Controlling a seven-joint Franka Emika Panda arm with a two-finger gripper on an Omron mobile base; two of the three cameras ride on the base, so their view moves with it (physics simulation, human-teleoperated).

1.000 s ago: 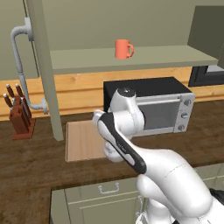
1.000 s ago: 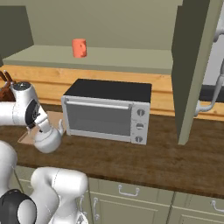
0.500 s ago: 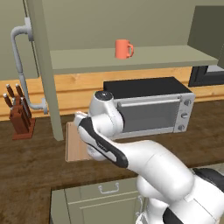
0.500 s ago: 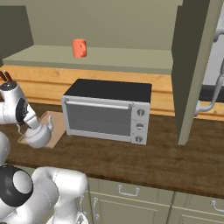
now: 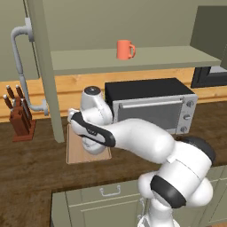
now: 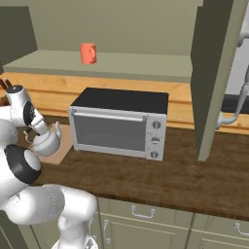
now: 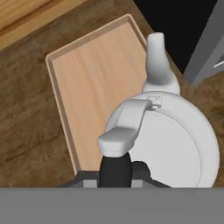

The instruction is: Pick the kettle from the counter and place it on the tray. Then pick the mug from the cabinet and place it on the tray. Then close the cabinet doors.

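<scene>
The small squat silvery-grey rounded kettle (image 7: 168, 144) hangs from the end effector (image 7: 117, 168), whose dark fingers are clenched on the black middle grip of its arched top handle, as the hand view shows from above. In that view the kettle's short spout points away from the hand, toward the dark side of the toaster oven, and the body covers the near right corner of the flat rectangular light wooden tray (image 7: 94, 78), overlapping the tray's right rim and the wood-grain surface beside it. Whether the kettle's base touches the tray or is just above it cannot be told from these views. From the right base view the kettle (image 6: 47, 142) sits low over the tray (image 6: 59, 151), just left of the silver toaster oven with a black top (image 6: 119, 121), with the white arm bent down close behind it. In the left base view the arm's wrist hides only part of the kettle, and the tray (image 5: 74, 148) shows as a pale board on the dark brown wood-grain desk (image 5: 31, 164) between the toaster oven (image 5: 150, 104) and the wooden knife block (image 5: 20, 122). The small orange cylindrical mug (image 5: 125, 49) stands upright on the plain shelf of the olive-green wall cabinet (image 5: 133, 60), well above the toaster oven, with its loop handle turned to the right in that view. One tall olive-green cabinet door (image 6: 214, 78) stands swung open at the right, and the other (image 5: 44, 66) stands open at the left.
</scene>
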